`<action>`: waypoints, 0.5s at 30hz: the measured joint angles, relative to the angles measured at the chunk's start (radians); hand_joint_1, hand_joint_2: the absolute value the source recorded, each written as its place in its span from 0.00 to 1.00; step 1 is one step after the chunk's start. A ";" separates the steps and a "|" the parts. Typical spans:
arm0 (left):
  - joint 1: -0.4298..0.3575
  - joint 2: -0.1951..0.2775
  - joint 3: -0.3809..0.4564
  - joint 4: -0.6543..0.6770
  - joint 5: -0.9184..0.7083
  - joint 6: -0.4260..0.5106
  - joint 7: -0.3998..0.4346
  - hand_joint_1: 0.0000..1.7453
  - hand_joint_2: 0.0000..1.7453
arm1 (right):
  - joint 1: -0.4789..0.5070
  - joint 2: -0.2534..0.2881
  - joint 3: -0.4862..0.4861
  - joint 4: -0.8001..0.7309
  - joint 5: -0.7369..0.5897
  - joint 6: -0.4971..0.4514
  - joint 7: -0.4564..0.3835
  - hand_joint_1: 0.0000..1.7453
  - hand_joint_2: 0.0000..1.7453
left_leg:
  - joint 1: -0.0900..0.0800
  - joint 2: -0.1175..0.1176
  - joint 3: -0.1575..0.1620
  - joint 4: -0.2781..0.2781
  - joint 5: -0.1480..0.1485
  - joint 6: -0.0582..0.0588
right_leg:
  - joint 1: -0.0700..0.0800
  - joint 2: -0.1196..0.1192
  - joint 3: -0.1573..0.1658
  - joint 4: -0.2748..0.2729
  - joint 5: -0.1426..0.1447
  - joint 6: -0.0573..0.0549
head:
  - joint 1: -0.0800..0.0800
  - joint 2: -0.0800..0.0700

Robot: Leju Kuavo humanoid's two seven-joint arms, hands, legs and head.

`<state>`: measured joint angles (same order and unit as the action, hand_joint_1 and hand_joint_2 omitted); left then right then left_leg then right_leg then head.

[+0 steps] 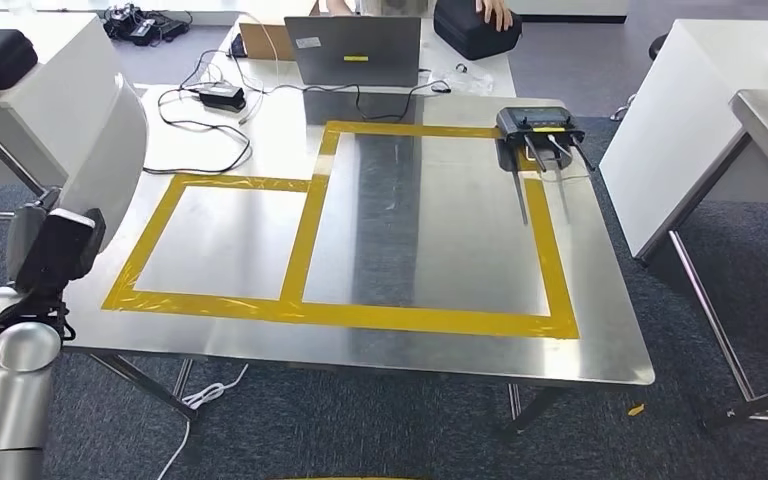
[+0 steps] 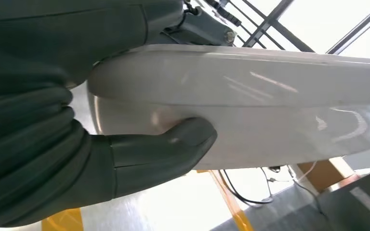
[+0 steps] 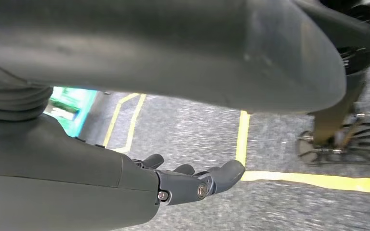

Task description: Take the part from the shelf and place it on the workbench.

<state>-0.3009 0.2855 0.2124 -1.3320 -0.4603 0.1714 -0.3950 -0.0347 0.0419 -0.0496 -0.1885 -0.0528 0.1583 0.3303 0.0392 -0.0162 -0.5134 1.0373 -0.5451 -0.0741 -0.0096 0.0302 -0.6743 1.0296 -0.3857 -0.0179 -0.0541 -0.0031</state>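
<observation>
The part, a smooth white curved panel, is held up at the left edge of the workbench, overhanging its near-left portion in the head view. In the left wrist view the part runs as a long pale shell across the frame, and the left hand grips it, the thick thumb pressed flat against its lower face. The other fingers are hidden behind the panel.

The workbench is a bare steel top marked with yellow tape into 2 rectangles: a smaller one on the left and a larger one on the right. The smaller field is unoccupied steel, the larger one is clear but for a device's antennas at its far right corner, and the near edge of the top is free along its whole length.

At the far right corner of the larger rectangle lies a black device with thin antennas reaching onto the tape. Beyond the far edge stand a grey laptop, a black power brick with looping cables, a cardboard box, and a black case with a person's hand resting on it. White tables flank the bench on the right, with a strip of carpet between.

The right hand hangs over grey carpet crossed by yellow floor lines, holding nothing, its fingers loosely curled but apart.
</observation>
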 joint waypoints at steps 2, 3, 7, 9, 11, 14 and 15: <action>-0.058 0.007 -0.069 0.118 -0.093 0.050 -0.023 1.00 1.00 | 0.000 -0.001 0.000 0.000 0.006 0.000 -0.008 0.00 0.00 | -0.001 0.000 -0.008 -0.004 -0.001 0.026 | 0.005 -0.001 -0.007 0.002 0.000 0.007 | 0.000 0.000; -0.087 0.008 -0.106 0.174 -0.129 0.068 -0.034 1.00 1.00 | 0.000 -0.001 0.000 0.000 0.010 0.000 -0.006 0.00 0.00 | 0.001 -0.002 -0.009 -0.003 0.007 0.032 | 0.006 -0.002 -0.009 -0.001 0.003 0.003 | 0.004 0.000; -0.215 -0.001 -0.260 0.407 -0.238 0.135 -0.061 1.00 1.00 | -0.002 -0.001 0.001 0.000 0.023 0.000 0.001 0.00 0.00 | 0.000 -0.004 -0.011 -0.003 0.012 0.039 | 0.009 -0.003 -0.001 -0.016 0.015 -0.022 | 0.008 0.000; -0.271 -0.013 -0.328 0.514 -0.277 0.164 -0.061 1.00 1.00 | -0.001 -0.001 0.001 0.000 0.028 0.000 0.001 0.00 0.00 | -0.001 -0.003 -0.011 -0.003 0.012 0.041 | 0.008 -0.003 0.001 -0.019 0.017 -0.025 | 0.008 0.000; -0.318 -0.025 -0.382 0.599 -0.308 0.187 -0.055 1.00 1.00 | -0.001 -0.001 0.001 0.000 0.033 0.000 0.002 0.00 0.00 | -0.004 -0.003 -0.011 -0.003 0.010 0.044 | 0.008 -0.002 0.001 -0.020 0.018 -0.025 | 0.008 0.000; -0.376 -0.043 -0.442 0.698 -0.342 0.221 -0.040 1.00 1.00 | -0.001 -0.001 0.002 0.000 0.041 0.000 0.001 0.00 0.00 | -0.007 -0.003 -0.010 -0.004 0.007 0.049 | 0.006 -0.003 0.001 -0.020 0.016 -0.020 | 0.008 0.000; -0.395 -0.050 -0.459 0.729 -0.352 0.235 -0.035 1.00 1.00 | -0.001 -0.002 0.003 0.000 0.045 0.000 0.001 0.00 0.00 | -0.007 -0.003 -0.010 -0.004 0.006 0.050 | 0.005 -0.003 0.001 -0.020 0.014 -0.014 | 0.008 0.000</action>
<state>-0.6960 0.2354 -0.2467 -0.6030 -0.8126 0.4060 -0.4303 -0.0357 0.0401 -0.0468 -0.1884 -0.0079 0.1584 0.3316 0.0318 -0.0189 -0.5237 1.0336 -0.5391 -0.0239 -0.0042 0.0270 -0.6730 1.0093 -0.3713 -0.0317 -0.0459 -0.0031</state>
